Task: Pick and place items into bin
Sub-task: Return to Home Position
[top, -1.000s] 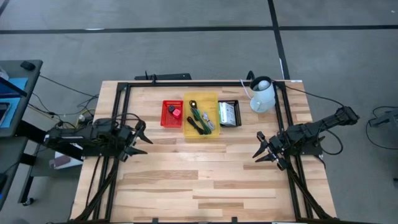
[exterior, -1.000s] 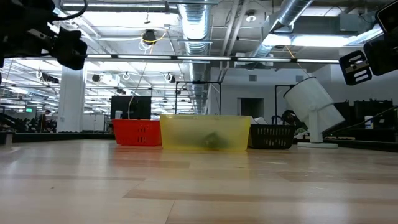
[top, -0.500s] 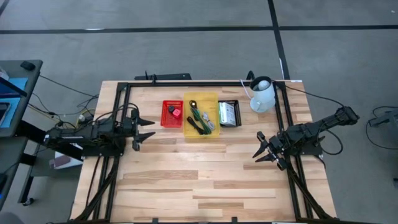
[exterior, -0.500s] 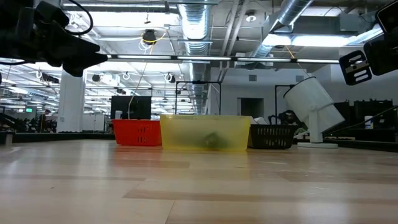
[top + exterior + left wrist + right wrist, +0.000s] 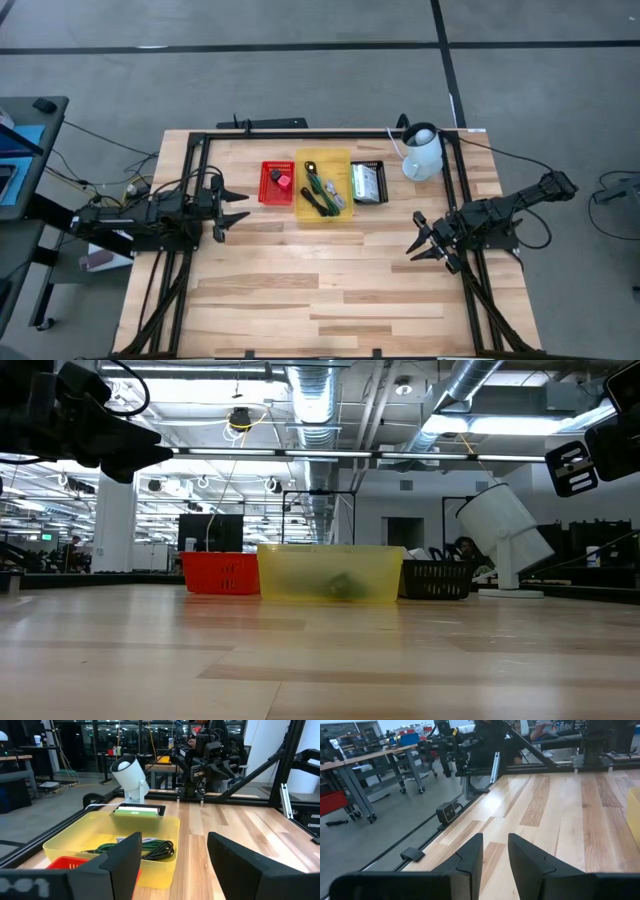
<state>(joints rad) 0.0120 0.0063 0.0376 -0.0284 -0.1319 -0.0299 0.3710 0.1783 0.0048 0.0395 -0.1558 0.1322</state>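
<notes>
Three small bins stand in a row at the table's far middle: a red bin (image 5: 277, 183), a yellow bin (image 5: 322, 186) and a black bin (image 5: 367, 182). A small red block (image 5: 285, 183) and a dark piece lie in the red bin. Green and black cords (image 5: 150, 849) lie in the yellow bin, and a white bar (image 5: 365, 182) lies in the black bin. My left gripper (image 5: 236, 206) hovers open just left of the red bin, pointing at the row. My right gripper (image 5: 417, 238) hangs open over the table's right side, nearer than the bins.
A white jug-like lamp (image 5: 422, 155) stands right of the black bin near the far right corner. A black frame (image 5: 300, 133) runs round the table's far and side edges. Bare wood (image 5: 320, 290) fills the near half of the table.
My left gripper swung slightly toward the far edge and the bins, turning about its wrist so that its fingers point level at the row, then held still. The bins and their contents stayed where they were.
</notes>
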